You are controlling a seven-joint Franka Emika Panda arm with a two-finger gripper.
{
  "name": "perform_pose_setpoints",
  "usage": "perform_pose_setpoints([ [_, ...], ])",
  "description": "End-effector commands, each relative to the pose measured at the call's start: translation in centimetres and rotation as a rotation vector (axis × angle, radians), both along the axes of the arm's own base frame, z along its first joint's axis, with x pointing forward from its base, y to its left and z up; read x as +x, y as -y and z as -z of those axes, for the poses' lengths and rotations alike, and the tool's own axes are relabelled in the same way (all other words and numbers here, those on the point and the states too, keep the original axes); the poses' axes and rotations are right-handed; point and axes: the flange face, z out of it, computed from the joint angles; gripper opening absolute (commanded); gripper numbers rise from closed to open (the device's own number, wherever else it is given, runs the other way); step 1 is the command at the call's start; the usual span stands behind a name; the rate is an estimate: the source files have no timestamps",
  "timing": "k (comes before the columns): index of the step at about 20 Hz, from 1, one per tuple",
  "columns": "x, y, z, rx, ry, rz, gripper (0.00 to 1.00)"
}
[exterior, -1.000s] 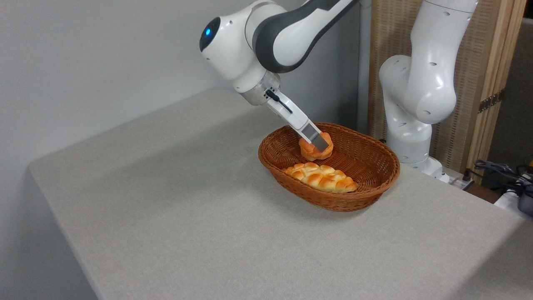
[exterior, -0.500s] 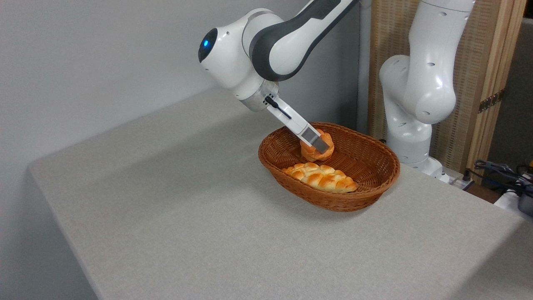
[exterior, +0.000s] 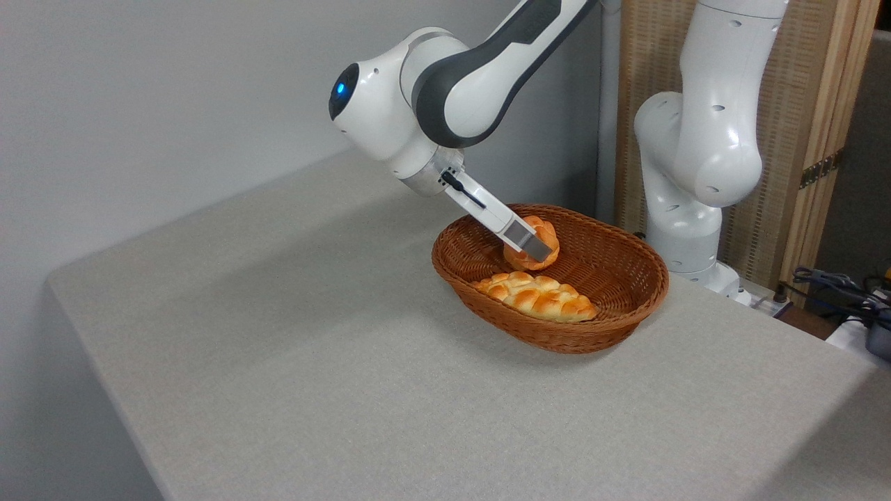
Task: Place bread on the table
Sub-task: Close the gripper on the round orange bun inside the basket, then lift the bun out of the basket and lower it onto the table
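The grey table [exterior: 313, 362] lies bare in front. In the wicker basket [exterior: 612, 327], the braided loaf [exterior: 536, 296] rests nearest. Behind it, the open gripper [exterior: 534, 245] is at the bread [exterior: 539, 247], having moved slightly lower toward the basket floor.

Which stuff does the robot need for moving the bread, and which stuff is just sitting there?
Needed: bun, gripper with jaws open at it, table, basket it is in.
Just there: braided loaf, cables, wooden screen.
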Motion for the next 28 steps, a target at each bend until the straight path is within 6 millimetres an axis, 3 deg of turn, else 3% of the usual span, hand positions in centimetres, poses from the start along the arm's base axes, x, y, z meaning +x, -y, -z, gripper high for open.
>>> perform_pose_setpoints([
  [1, 0.4, 0.2, 0.1, -0.008, 0.020, 0.000, 0.28],
  [23, 0.8, -0.1, -0.1, -0.009, 0.025, -0.007, 0.28],
  [28, 2.6, -0.1, -3.9, -0.032, 0.067, -0.023, 0.29],
])
